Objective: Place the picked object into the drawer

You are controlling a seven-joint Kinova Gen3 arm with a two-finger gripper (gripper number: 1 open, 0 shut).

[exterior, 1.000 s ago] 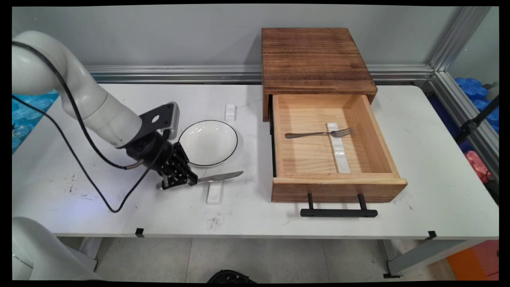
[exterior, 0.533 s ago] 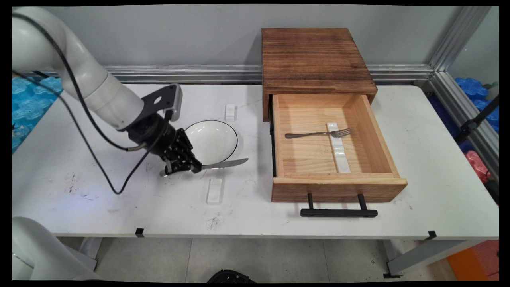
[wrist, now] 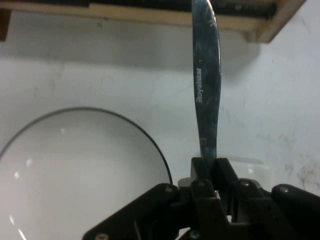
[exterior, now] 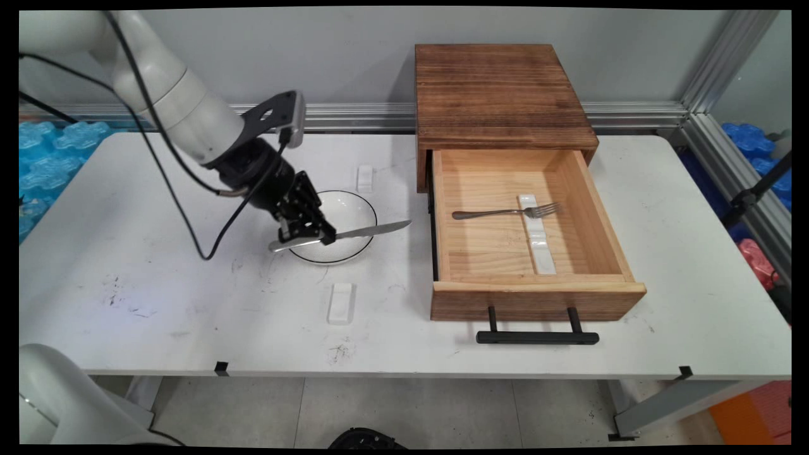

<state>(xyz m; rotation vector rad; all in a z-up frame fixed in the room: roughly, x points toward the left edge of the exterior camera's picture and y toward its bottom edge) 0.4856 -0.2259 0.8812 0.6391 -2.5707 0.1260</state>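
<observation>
Tool (exterior: 308,236) clamped on handle of flat steel knife (exterior: 354,233), lifted above near rim of round white bowl (exterior: 344,218) with thin black edge. Knife's long axis level, rounded blade tip pointing right toward open pale-wood drawer (exterior: 531,297). Small white block (exterior: 340,303) on tabletop (exterior: 189,316) nearer than bowl. Bare tabletop between bowl and drawer.

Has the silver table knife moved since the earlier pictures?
Yes. The silver table knife, clamped in the black gripper, has risen off the table and shifted toward the wooden drawer box, now over the white bowl.
</observation>
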